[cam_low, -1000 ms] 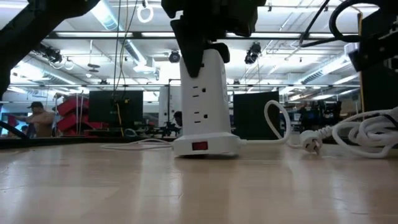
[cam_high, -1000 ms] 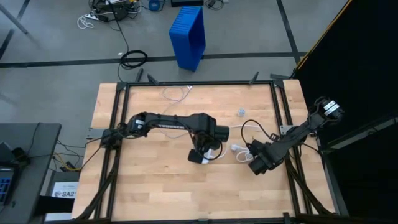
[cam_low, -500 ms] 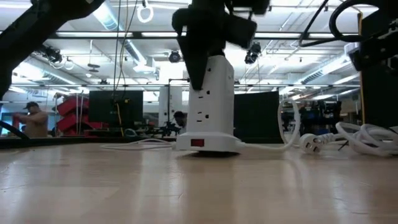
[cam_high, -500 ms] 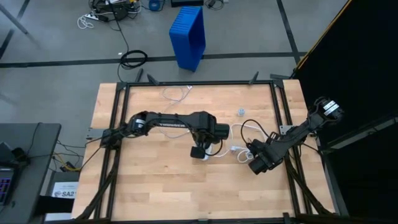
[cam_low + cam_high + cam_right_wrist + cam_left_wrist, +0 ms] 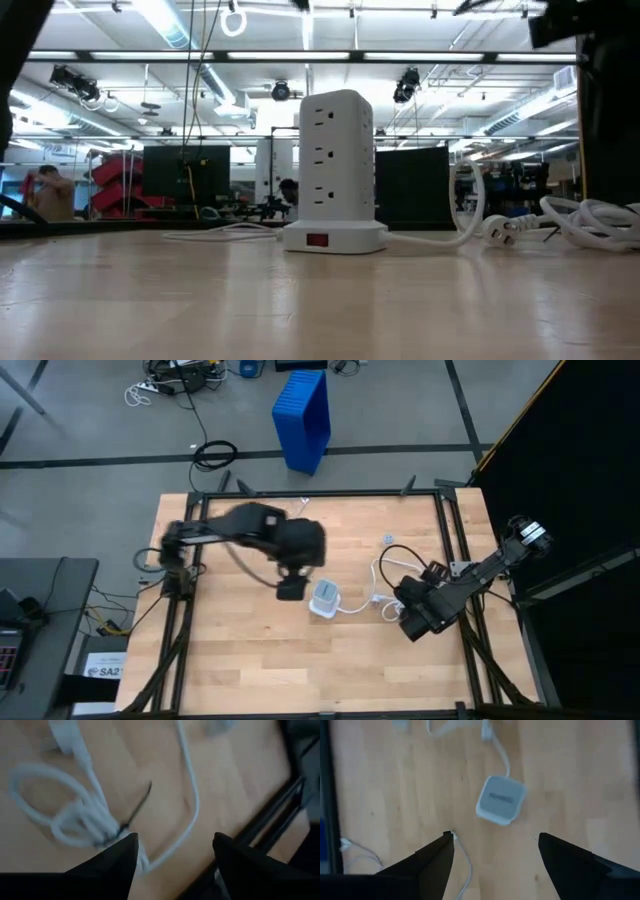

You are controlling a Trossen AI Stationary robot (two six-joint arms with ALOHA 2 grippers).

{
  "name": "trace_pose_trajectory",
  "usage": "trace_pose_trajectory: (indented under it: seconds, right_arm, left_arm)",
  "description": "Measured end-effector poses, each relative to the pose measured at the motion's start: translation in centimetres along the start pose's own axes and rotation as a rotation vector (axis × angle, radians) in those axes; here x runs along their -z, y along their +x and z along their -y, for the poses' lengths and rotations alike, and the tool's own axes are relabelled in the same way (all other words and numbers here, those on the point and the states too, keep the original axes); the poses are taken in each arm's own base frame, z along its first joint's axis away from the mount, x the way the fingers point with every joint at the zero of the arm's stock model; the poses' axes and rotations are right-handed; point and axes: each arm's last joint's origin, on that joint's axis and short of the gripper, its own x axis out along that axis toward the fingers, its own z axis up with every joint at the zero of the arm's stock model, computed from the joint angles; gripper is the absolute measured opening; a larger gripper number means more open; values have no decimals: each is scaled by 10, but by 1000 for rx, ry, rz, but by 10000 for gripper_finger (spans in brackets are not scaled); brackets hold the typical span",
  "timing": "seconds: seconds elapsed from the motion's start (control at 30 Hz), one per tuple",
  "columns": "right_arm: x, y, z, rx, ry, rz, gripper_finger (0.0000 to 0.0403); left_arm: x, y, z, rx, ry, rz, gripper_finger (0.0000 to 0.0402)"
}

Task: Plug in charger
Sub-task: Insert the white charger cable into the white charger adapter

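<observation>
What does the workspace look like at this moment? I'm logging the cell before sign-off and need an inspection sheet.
Surface: wooden table, bare in front.
Job's things: white power tower upright mid-table, free of both grippers; coiled white cord with plug lying beside it, not plugged in.
Clutter: small grey item near the far edge.
Grippers: left gripper open, empty, above the table, apart from the tower; right gripper open over the cord.
Cables: thin white cable at the far edge.
Surroundings: blue bin on the floor; person far behind.

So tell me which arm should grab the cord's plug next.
Right, probably: the right gripper is open beside the plug and coiled cord; the left gripper, also open, is beyond the charger.
</observation>
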Motion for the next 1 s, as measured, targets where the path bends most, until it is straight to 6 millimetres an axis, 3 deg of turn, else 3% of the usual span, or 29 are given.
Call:
trace_pose_trajectory:
  seconds: [0.1,0.17,0.27,0.4,0.57,0.67,0.8,1.0]
  right_arm:
    - [-3,-3,-1,43,16,204,216]
    - [-3,-3,3,59,59,291,212]
    - [1,-2,10,57,158,420,207]
    - [11,10,18,30,280,592,202]
    - [27,44,35,24,380,553,195]
    - [29,68,45,39,451,512,191]
    - [21,96,57,23,474,389,186]
    - [-4,130,79,-52,522,350,203]
  left_arm:
    - [7,-18,12,-43,35,86,274]
    - [15,-18,17,-86,49,104,274]
    - [33,1,22,-114,63,104,273]
    - [73,46,19,-129,71,97,264]
    - [138,96,-3,-185,-9,137,251]
    - [162,114,-18,-231,-64,207,246]
    - [174,127,-32,-283,-81,282,244]
    - [170,133,-49,-350,-44,349,243]
